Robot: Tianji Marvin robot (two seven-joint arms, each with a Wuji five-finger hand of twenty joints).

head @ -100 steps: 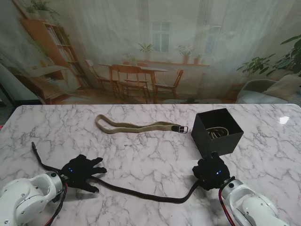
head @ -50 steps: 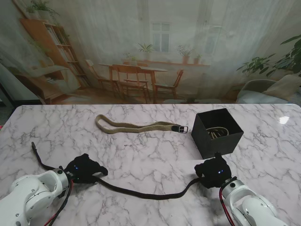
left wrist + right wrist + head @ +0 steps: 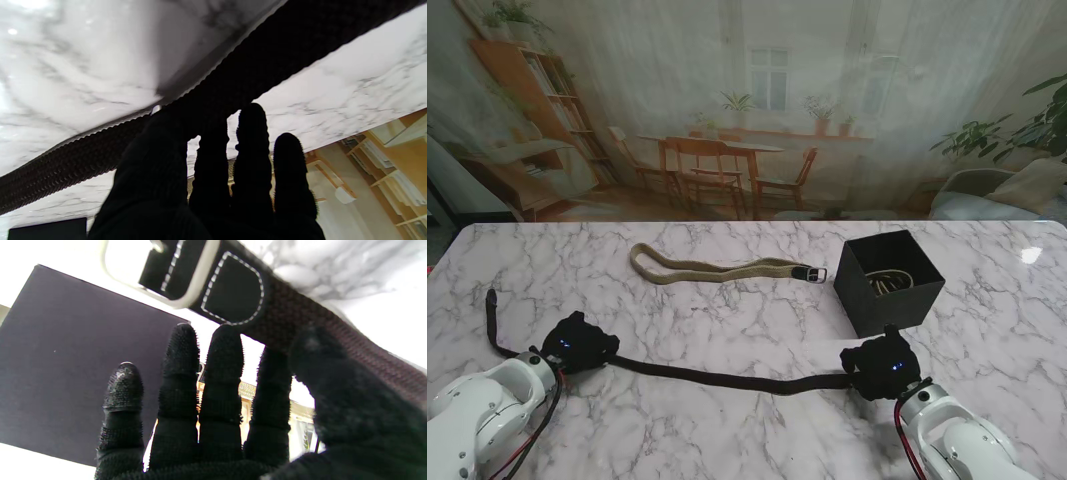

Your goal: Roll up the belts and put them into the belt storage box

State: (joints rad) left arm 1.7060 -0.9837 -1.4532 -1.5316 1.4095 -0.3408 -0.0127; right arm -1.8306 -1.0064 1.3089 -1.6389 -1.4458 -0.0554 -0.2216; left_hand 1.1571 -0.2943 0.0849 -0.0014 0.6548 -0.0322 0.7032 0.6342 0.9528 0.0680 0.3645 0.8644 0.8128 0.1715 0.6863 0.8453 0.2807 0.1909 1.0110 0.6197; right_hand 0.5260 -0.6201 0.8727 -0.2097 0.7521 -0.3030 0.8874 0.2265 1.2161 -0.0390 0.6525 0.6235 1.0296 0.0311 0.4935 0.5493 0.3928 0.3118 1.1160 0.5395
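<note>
A: Lying nearly straight across the near part of the marble surface (image 3: 747, 310), the black belt (image 3: 727, 378) runs between both hands. Confirm the left end.

B: The left hand (image 3: 577, 343) rests on the black belt near its left end; a short tail of the strap extends past it toward the left edge. In the left wrist view the fingers (image 3: 250, 140) lie together against the woven strap (image 3: 260, 60). Whether they clamp it or only press it cannot be determined.

A: Right end?

B: The right hand (image 3: 882, 366) sits on the buckle end. In the right wrist view the fingertips (image 3: 227, 343) touch the strap just beside the metal buckle (image 3: 160, 270), thumb alongside. Grip closure cannot be determined there either.

A: Box position?

B: The black belt storage box (image 3: 889, 283) stands upright just beyond the right hand, open at the top, with a coiled item inside. The tan belt (image 3: 717, 268) lies flat farther from me, its buckle end near the box's left side, not touching either hand.
</note>
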